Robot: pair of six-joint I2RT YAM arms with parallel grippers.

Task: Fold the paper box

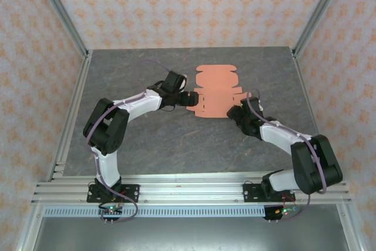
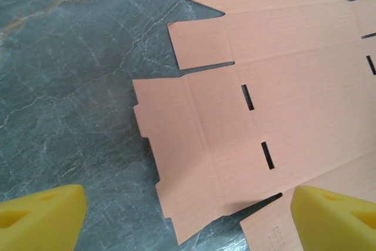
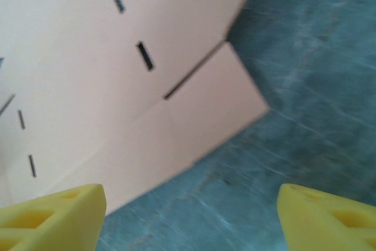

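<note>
Near edge of desk (image 1: pixel 147 145): both arm bases sit on the rail. The left arm (image 1: pixel 135 104) reaches in from the left and the right arm (image 1: pixel 276 136) from the right. Both wrists end at the paper box (image 1: pixel 217 89), which lies past mid-desk as a flat die-cut sheet with no flap raised. Left jaws: wide, holding nothing, at the sheet's left edge. One yellow pad (image 2: pixel 41 216) hangs over bare desk and the other over card, with the left end flap (image 2: pixel 170 139) and two slots (image 2: pixel 248 97) just beyond. Right jaws: wide too, holding nothing, at the near right corner. One right pad (image 3: pixel 53 216) sits at the card's edge, the other over bare desk, and the corner flap (image 3: pixel 217 98) lies between them, farther out. Whether any pad touches the card I cannot tell; the right wrist view is blurred. Risks, as judged: the card looks thin and the desk smooth, so a pad coming down could push the sheet sideways instead of getting under a flap. A pinch off the score line would crease a panel. The arms pulling against each other could tear at the cuts. Container: none formed yet, since no walls are up, and nothing lies in or on the sheet.
</note>
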